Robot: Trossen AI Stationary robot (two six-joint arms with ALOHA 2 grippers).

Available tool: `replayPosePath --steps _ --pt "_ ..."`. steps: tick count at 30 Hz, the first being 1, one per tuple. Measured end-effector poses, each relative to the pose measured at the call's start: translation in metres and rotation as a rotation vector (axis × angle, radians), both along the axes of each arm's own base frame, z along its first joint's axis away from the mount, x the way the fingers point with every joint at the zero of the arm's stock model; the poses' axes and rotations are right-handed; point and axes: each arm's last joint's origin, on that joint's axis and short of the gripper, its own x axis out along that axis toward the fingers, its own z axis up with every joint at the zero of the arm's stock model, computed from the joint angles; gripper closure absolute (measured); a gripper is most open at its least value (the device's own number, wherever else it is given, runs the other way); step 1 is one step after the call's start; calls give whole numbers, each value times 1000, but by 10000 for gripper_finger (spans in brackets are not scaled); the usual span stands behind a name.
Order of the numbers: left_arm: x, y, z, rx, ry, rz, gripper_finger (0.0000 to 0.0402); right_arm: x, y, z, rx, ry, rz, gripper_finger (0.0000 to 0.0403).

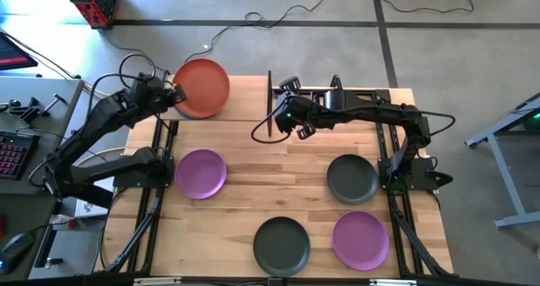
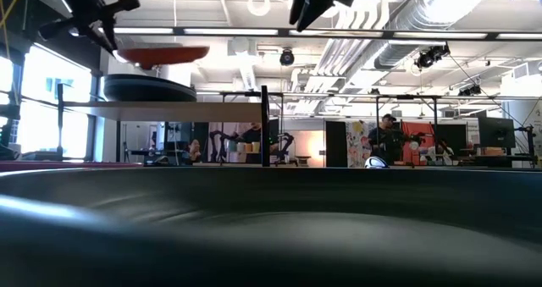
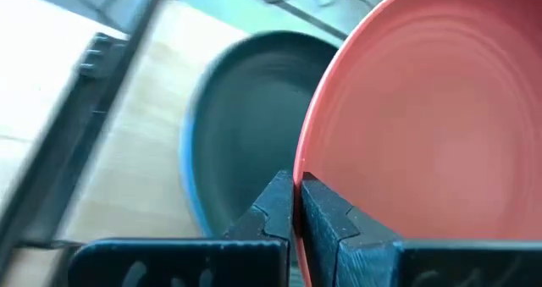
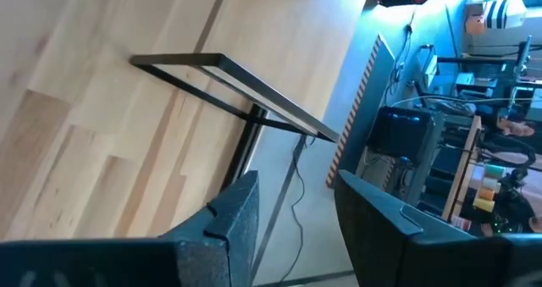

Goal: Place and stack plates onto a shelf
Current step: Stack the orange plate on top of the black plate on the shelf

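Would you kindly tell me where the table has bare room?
Free: the middle strip between the left purple plate and upper grey plate, and the near-left corner. Crowded: the near-right, with another grey plate and purple plate.

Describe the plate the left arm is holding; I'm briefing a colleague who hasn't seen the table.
Start at the shelf at the table's far edge. Over its left end, the left gripper is shut on the orange plate, held just above a dark plate stack. It is the only orange plate.
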Motion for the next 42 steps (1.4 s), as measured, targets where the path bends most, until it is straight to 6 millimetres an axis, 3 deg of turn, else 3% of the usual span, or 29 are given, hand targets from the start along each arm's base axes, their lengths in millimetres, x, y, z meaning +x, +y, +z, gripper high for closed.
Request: replayPosePath --steps 11,23,35,42 --pt "-14 7 -7 -63 101 113 399 -1 0 0 0 8 0 261" --pt "2 30 -20 -153 198 92 399 -1 -4 0 7 3 -12 261" --pt "6 37 -19 -109 213 89 397 -1 -5 0 10 2 -14 261" --pt "1 39 -20 -138 191 74 364 -1 -5 0 10 2 -14 261"
